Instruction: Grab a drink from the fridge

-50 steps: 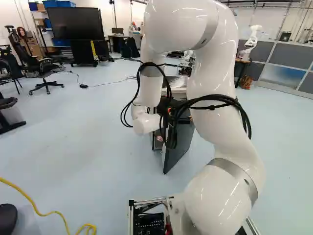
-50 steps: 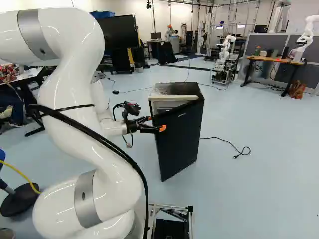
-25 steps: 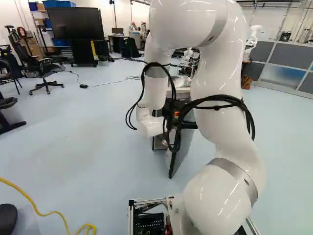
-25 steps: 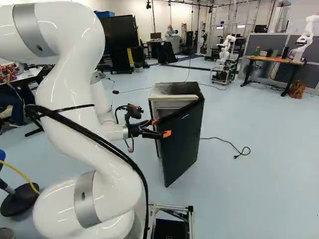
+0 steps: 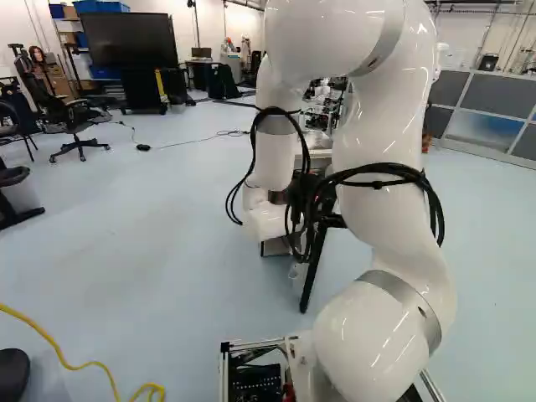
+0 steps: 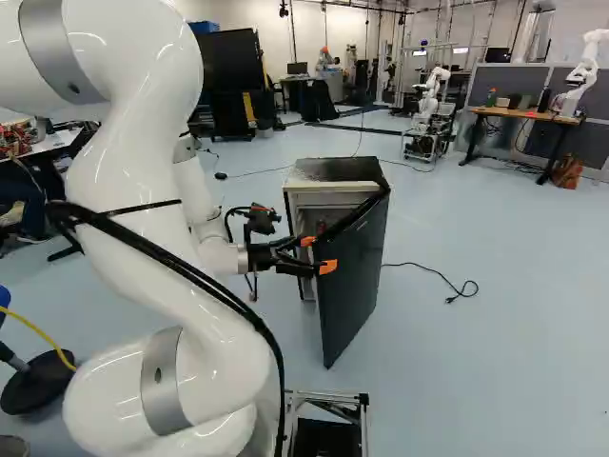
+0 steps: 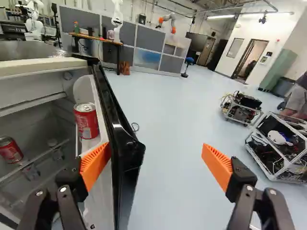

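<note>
Drink can (image 7: 87, 120), red, in the wrist view: upright on the inner shelf (image 7: 90, 145) of the opened door (image 7: 125, 153), long axis vertical. Clock directions are taken from the gripper (image 7: 156, 157), seen from above, with twelve straight ahead along it. The can lies at about eleven, beyond the fridge-side orange pad (image 7: 95, 165) and outside the space between the fingers. A second can (image 7: 10, 150) lies deeper inside the fridge (image 6: 333, 171), at about ten; whether it stands or leans cannot be told.

Fingers: wide apart, clamped on nothing. The door's edge passes between them, close to the fridge-side pad; contact cannot be determined. The outer orange pad (image 7: 218, 165) is well clear of the door, over open floor. The single arm (image 6: 143, 190) reaches in from the hinge-free side of the opening.

Probable next move, by judgement: clear the door's edge, then bring the whole gripper toward ten or eleven so that the fingers flank the upright can. Closing from the present position would probably catch the door rather than the drink. A sideways sweep could swing the door or tip the can.
</note>
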Available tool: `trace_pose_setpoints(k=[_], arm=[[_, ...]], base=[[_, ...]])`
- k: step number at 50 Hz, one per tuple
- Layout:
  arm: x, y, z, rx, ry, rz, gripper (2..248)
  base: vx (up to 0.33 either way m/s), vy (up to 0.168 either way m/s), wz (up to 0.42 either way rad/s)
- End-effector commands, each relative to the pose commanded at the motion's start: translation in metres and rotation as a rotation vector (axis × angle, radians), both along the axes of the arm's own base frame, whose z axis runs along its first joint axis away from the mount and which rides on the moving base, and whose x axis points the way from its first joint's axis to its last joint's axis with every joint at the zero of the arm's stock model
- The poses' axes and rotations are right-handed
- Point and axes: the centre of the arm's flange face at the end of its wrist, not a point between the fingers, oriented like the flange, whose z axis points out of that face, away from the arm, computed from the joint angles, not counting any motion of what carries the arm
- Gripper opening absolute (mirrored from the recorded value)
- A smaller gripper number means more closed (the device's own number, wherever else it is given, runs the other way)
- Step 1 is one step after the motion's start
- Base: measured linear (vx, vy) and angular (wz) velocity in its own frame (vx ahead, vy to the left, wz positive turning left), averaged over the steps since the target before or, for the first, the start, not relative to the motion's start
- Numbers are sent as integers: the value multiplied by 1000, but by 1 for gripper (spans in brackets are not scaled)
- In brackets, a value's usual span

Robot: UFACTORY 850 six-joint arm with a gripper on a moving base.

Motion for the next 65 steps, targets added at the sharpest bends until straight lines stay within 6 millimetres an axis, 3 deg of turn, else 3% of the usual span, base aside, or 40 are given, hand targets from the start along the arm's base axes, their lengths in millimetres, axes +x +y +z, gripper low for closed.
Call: trace_pose_setpoints(k=[12,29,65], arm=[[-8,-13,2,-25,1,-67,247],[0,-32,5,-47,-24,-192,247],[48,-86,10,-26,-103,-425,247]], base=[[0,0,0],[0,0,0],[0,0,0]])
